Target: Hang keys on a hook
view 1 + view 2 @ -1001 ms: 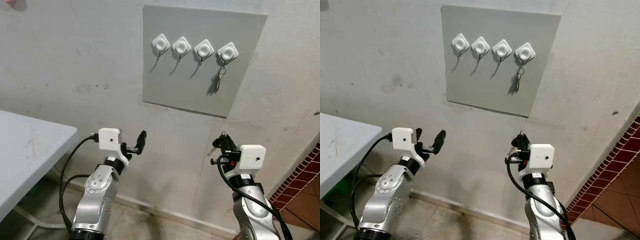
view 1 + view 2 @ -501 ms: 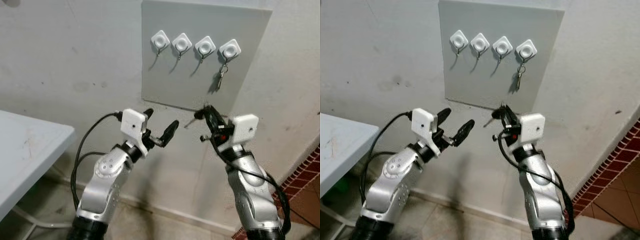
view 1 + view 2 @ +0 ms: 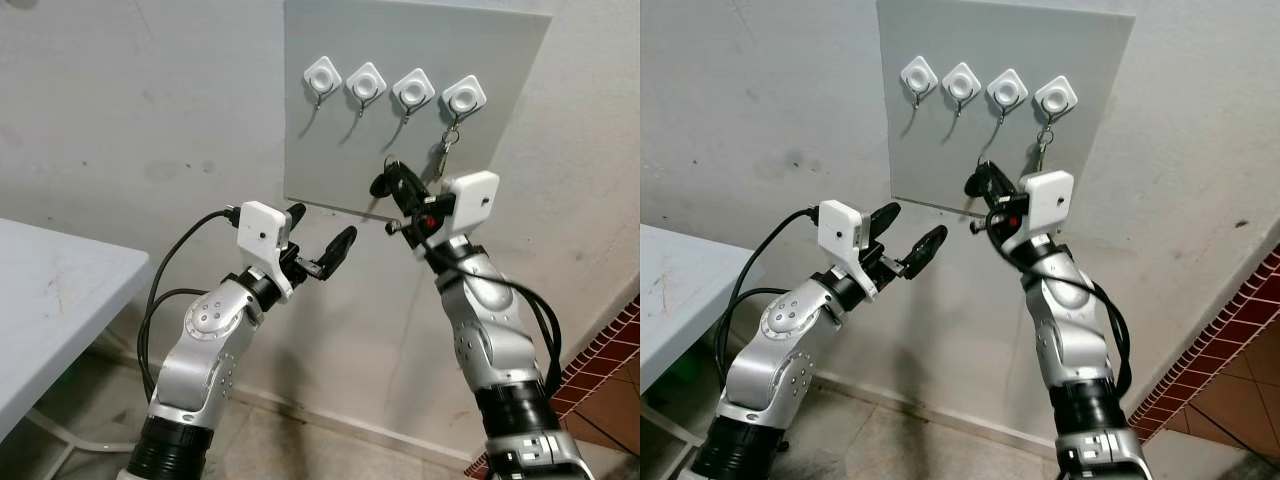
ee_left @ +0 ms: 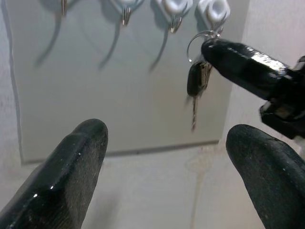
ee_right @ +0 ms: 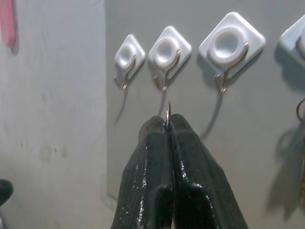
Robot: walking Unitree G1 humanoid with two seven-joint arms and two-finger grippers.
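A grey board (image 3: 330, 120) on the wall carries four white hooks (image 3: 413, 90), with one set of keys (image 3: 441, 158) already hanging from the rightmost. Your right end effector (image 5: 167, 125), pinched tight on a second key ring (image 4: 196, 40), sits just below them. Your left end effector (image 3: 320, 240) waits spread wide, lower down.

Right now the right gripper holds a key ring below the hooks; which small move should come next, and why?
Probably raise the right gripper a little toward the third hook, the free hook nearest it. Its fingers are pinched on the key ring, which sticks up just below the row of hooks. The rightmost hook already carries keys. The left gripper hovers open beside it, holding nothing.
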